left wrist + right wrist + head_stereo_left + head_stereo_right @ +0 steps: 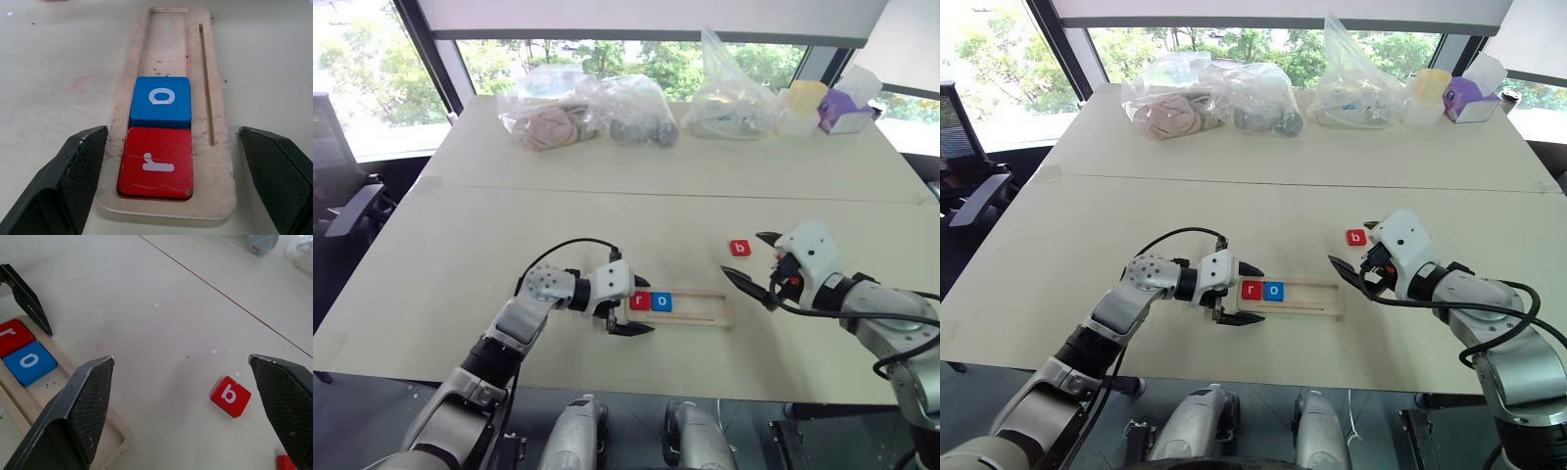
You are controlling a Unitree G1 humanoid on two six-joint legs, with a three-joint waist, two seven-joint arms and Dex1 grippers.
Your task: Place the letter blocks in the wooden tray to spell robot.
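**Two tiles seated in tray, both grippers open and empty**

Wooden tray: pale strip lying flat on the table, lower centre of the head view, long axis running left to right. A thin groove runs along its near edge.

Red "r" block: seated in the tray's leftmost slot, flat, letter up.

Blue "o" block: in the next slot, touching the "r" block on its right side. The remaining slots to the right hold nothing.

Red "b" block: loose on the table, right of centre in the frame, above and to the right of the tray's right end, apart from it. In the right wrist view it lies slightly rotated; a corner of another red block shows at that frame's lower right edge, letter unreadable.

Left gripper: forearm reaching in from the lower left, wrist bent toward the right of the frame, pointing slightly down along the tray. Fingers spread wide, one on either side of the tray's left end, holding nothing and clear of the "r" block.

Right gripper: arm entering from the lower right, raised above the table, pointing left and slightly down. Fingers spread wide, empty; the "b" block lies just beside its upper fingertip in the head view.

Plastic bags: several, clear, filled, along the table's far edge, upper centre.
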